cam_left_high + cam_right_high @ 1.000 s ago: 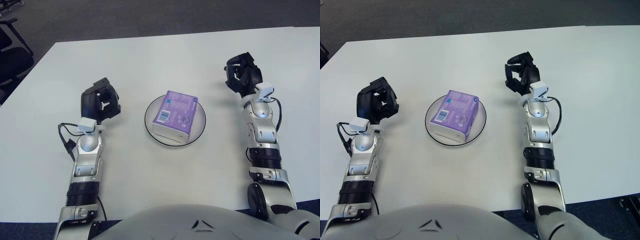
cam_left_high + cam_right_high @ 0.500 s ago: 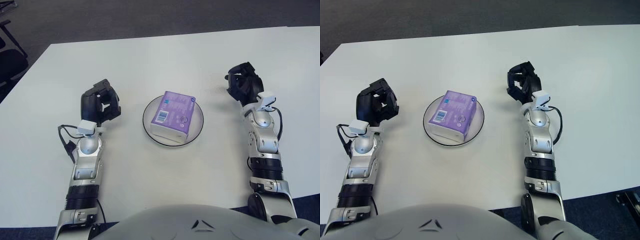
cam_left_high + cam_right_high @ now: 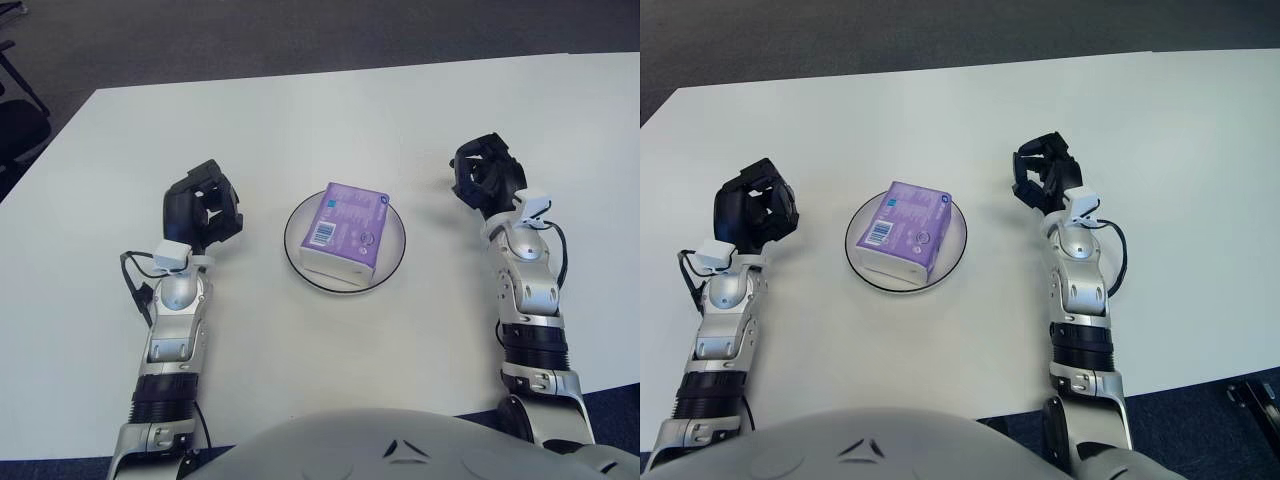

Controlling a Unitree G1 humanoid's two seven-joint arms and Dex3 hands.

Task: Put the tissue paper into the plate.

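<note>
Plate (image 3: 392, 225) at mid-table, white with a dark rim, carrying the tissue pack (image 3: 345, 229). Pack purple on top, white along its near side, lying flat and slightly askew, barcode label toward the left; near corner reaching close to the plate's front rim, bare plate showing to the right and left.

Left hand (image 3: 202, 208) to the left of the plate, well apart from it, dark fingers (image 3: 222, 199) loosely curled around nothing, pointing away from the body. Right hand (image 3: 484, 178) to the right of the plate, also well apart, fingers (image 3: 466, 167) likewise bent inward and holding nothing. Neither hand touching pack or plate. Contact between hands and table (image 3: 300, 120) not clear from either view.

Forearms stretched over the near part of the table, one on each side, with a cable looping beside each wrist. Wide bare white surface behind the plate up to the far edge, and more to the right of the right arm. Left table corner near the top left, dark floor (image 3: 250, 40) beyond it. Near edge just below the right elbow, with blue floor showing at the lower right.
</note>
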